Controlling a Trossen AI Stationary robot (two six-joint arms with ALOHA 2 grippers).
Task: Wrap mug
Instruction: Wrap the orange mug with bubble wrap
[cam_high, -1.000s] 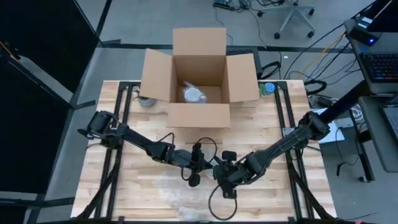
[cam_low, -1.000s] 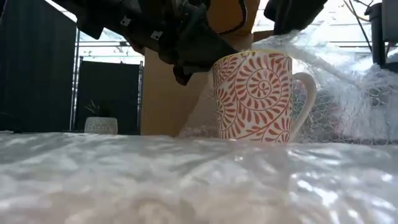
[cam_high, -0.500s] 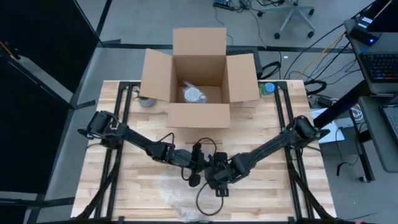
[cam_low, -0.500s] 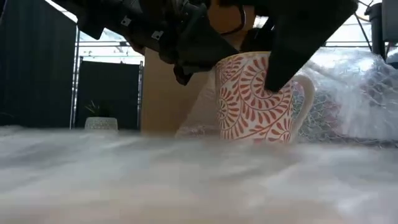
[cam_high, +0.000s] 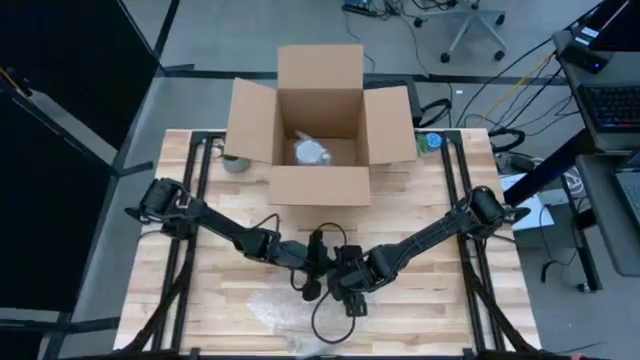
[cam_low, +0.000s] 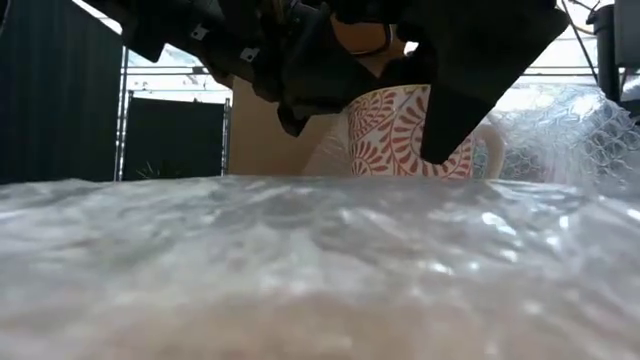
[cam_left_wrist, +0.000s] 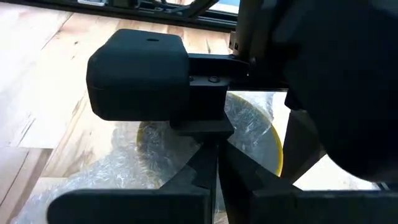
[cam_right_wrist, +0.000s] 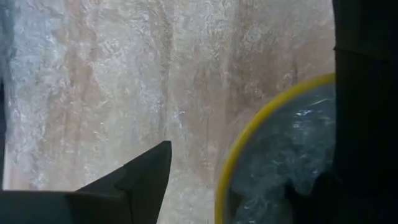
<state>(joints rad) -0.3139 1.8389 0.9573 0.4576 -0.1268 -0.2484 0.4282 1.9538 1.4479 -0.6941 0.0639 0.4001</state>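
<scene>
Right gripper (cam_high: 347, 290) low over mug (cam_low: 408, 132), left gripper (cam_high: 312, 272) alongside

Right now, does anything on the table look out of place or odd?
Nothing looks spilled or broken. The red-patterned mug stands upright on the bubble wrap, with both grippers crowded close over it. The one curious thing is that wrap already lies bunched inside the mug's yellow rim.

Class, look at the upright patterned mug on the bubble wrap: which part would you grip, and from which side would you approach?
Grip the mug by its rim, coming straight down from above. It stands upright with its open yellow mouth facing up, so one finger can likely go inside the wall and one outside. Bubble wrap crowds its sides, and the handle juts out on one side.
</scene>
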